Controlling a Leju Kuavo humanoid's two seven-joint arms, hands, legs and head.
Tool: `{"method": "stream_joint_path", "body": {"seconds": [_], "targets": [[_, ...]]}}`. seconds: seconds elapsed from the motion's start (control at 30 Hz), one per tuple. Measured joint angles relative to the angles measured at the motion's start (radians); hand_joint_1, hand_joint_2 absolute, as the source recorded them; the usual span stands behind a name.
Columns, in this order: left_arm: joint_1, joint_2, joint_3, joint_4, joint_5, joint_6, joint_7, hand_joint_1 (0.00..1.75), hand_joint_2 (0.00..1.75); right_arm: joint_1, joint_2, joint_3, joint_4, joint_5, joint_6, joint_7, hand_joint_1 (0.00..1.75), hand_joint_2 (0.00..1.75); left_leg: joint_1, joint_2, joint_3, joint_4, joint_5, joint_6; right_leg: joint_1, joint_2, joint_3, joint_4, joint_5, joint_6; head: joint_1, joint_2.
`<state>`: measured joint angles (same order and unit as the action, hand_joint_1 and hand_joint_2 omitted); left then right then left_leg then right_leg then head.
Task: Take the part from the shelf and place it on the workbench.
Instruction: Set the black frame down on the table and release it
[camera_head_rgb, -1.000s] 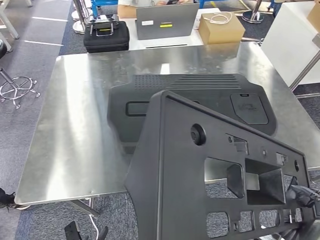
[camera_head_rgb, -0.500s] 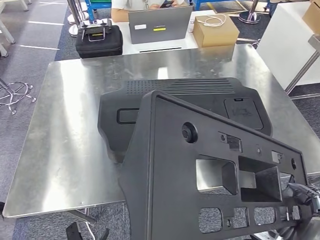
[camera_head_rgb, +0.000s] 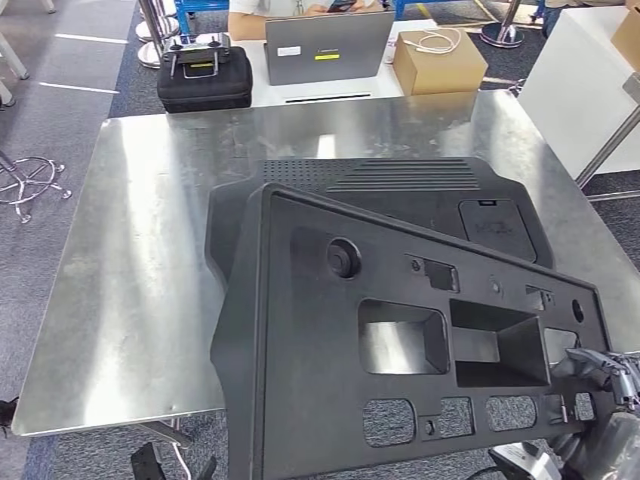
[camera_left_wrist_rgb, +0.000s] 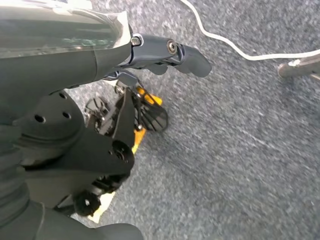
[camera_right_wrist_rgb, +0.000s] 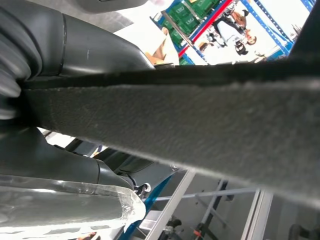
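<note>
over the workbench's (camera_head_rgb: 136, 250) near edge, head view: the right hand (camera_head_rgb: 604, 375) clamps the part (camera_head_rgb: 317, 370) by one end, tilted above another panel (camera_head_rgb: 400, 190); left wrist view: the left hand (camera_left_wrist_rgb: 166, 52) hangs empty, fingers apart; right wrist view: part's edge (camera_right_wrist_rgb: 188, 120) gripped for carrying

Laptop (camera_head_rgb: 327, 47), cardboard box (camera_head_rgb: 441, 61), black case (camera_head_rgb: 204, 74).

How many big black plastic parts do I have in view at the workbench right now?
2. One black part lies flat on the metal workbench. The second part is held by the right hand at its edge, overlapping the first; anything beneath it is hidden.
</note>
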<state>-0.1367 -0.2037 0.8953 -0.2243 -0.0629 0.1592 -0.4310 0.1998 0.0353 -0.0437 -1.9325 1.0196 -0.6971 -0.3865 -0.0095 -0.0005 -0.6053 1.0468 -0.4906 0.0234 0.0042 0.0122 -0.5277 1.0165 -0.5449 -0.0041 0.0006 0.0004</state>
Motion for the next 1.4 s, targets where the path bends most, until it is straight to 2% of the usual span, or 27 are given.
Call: {"method": "stream_joint_path", "body": {"seconds": [0.13, 0.3, 0.37, 0.43, 0.73, 1.03, 1.4], "targets": [[-0.002, 0.000, -0.005, 0.000, 0.000, 0.014, 0.010, 0.00, 1.75, -0.022, -0.036, 0.023, 0.010, 0.019, 0.000, 0.030, 1.75, 1.75, 0.001, 0.000, 0.000, 0.000, 0.000, 0.001, 0.000, 0.000, 0.000, 0.000, 0.000, 0.001, 0.000, 0.000], [-0.002, 0.000, -0.007, 0.000, 0.000, 0.016, 0.011, 0.00, 1.75, -0.031, -0.051, 0.033, 0.015, 0.025, 0.002, 0.039, 1.75, 1.75, 0.001, 0.000, 0.000, 0.000, 0.000, 0.000, 0.000, 0.000, 0.000, 0.000, 0.000, 0.001, 0.000, 0.000], [-0.006, 0.000, -0.010, 0.000, 0.000, 0.016, 0.016, 0.00, 1.75, -0.068, -0.086, 0.057, 0.032, 0.042, 0.018, 0.064, 1.75, 1.75, 0.003, 0.000, 0.001, 0.000, 0.001, 0.000, 0.001, 0.000, 0.000, 0.000, 0.001, 0.001, 0.000, 0.000], [-0.010, 0.000, -0.013, 0.000, 0.000, 0.015, 0.022, 0.00, 1.75, -0.118, -0.124, 0.084, 0.052, 0.064, 0.040, 0.096, 1.75, 1.75, 0.003, 0.000, 0.001, 0.000, 0.001, 0.000, 0.002, 0.000, 0.001, 0.000, 0.001, 0.001, 0.000, 0.000], [-0.023, 0.000, -0.035, 0.000, 0.000, -0.026, 0.023, 0.00, 1.75, -0.314, -0.200, 0.158, 0.152, 0.165, 0.112, 0.220, 1.75, 1.75, 0.004, 0.000, 0.001, 0.000, 0.001, 0.000, 0.003, 0.000, 0.001, 0.001, 0.001, 0.001, 0.000, 0.000], [-0.035, -0.002, -0.060, 0.000, 0.000, -0.042, 0.038, 0.00, 1.75, -0.579, -0.248, 0.237, 0.317, 0.266, 0.232, 0.343, 1.75, 1.75, 0.003, 0.000, 0.000, 0.000, 0.002, 0.000, 0.003, 0.000, 0.000, 0.001, 0.001, 0.001, 0.000, 0.000], [-0.042, -0.003, -0.087, 0.000, 0.000, -0.054, 0.053, 0.00, 1.75, -0.855, -0.295, 0.292, 0.547, 0.305, 0.326, 0.423, 1.75, 1.75, 0.004, 0.000, -0.001, 0.000, 0.002, 0.000, 0.003, 0.000, 0.000, 0.001, 0.001, 0.002, 0.000, 0.000]]}}
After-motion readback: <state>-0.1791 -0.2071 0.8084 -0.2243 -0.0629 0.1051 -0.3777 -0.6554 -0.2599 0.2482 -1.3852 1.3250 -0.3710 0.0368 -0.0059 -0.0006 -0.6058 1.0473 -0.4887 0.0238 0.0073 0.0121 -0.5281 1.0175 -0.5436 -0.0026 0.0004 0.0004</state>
